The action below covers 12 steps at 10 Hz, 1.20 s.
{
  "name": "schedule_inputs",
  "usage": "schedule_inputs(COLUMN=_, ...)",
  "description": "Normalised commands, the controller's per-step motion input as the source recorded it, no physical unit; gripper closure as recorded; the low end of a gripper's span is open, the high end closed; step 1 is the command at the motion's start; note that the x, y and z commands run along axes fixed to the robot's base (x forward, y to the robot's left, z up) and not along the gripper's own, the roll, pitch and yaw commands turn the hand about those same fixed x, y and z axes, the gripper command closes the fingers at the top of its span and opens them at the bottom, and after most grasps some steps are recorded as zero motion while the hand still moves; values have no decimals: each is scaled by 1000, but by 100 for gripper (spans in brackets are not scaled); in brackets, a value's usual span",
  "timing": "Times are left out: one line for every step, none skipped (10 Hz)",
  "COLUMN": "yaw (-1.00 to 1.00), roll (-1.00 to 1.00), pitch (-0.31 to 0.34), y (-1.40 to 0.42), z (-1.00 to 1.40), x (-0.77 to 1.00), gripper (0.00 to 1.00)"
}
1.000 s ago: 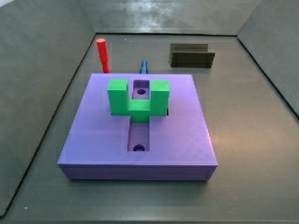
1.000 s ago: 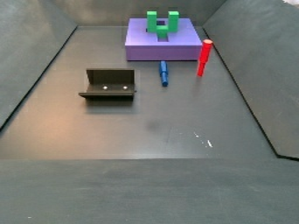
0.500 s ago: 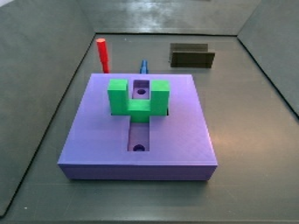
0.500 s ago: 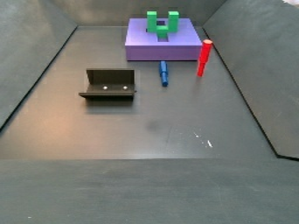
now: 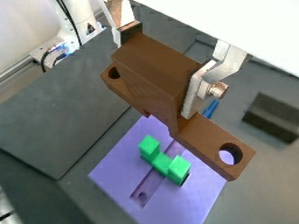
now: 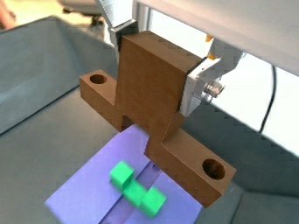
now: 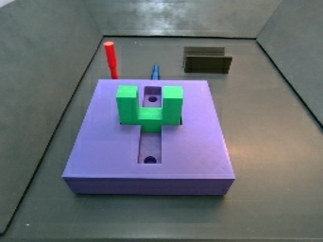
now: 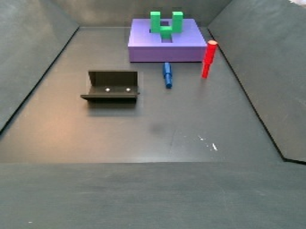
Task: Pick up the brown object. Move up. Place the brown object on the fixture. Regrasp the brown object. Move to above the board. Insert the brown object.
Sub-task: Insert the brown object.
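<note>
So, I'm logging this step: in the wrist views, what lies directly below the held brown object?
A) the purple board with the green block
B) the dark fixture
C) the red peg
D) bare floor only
A: in both wrist views the gripper holds the brown object above the board, with the green block below it.

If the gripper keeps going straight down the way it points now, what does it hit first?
The gripper, shut on the brown object, hangs above the board. Straight down, the object would likely reach the green block or the groove beside it first; depth is unclear from the wrist views.
</note>
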Motion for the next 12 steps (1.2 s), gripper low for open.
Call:
schedule_inputs(yaw=-303, roll=-500, pitch=19, y=-26, z=0, x=280, gripper=100)
schedule_inputs(yaw=-517, roll=-423, pitch=0, y=89, z=-217, x=223, gripper=100)
schedule_inputs(yaw=-777, roll=-164, pitch=74, y=17, z=-583, x=266, gripper=100)
schedule_inputs(yaw=-800, roll=-157, pitch=73, y=11, z=-577, x=229, gripper=100)
schedule_inputs(yaw=-803, roll=-157, pitch=66, y=0, z=-566, x=211, gripper=100)
schedule_inputs(yaw=-806, roll=-157, pitch=110, y=11, z=-577, x=214, gripper=100)
schedule_inputs(yaw=-806, roll=-133, pitch=161, y=46, z=-597, x=189, gripper=100)
schedule_inputs(yaw=-831, roll=-54, pitch=216, y=120, z=-620, x=49, gripper=100)
schedule_inputs(yaw=-826, roll=-76, pitch=231, y=80, z=-509, x=43, gripper=100)
schedule_inputs(yaw=-820, roll=-90, pitch=237, y=63, z=-469, x=49, gripper=100)
schedule_inputs(yaw=-846, roll=-110, pitch=229, y=17, z=-414, x=31, gripper=100)
schedule_inputs(yaw=-880, roll=-121, pitch=179, y=0, z=-263, x=34, gripper=100)
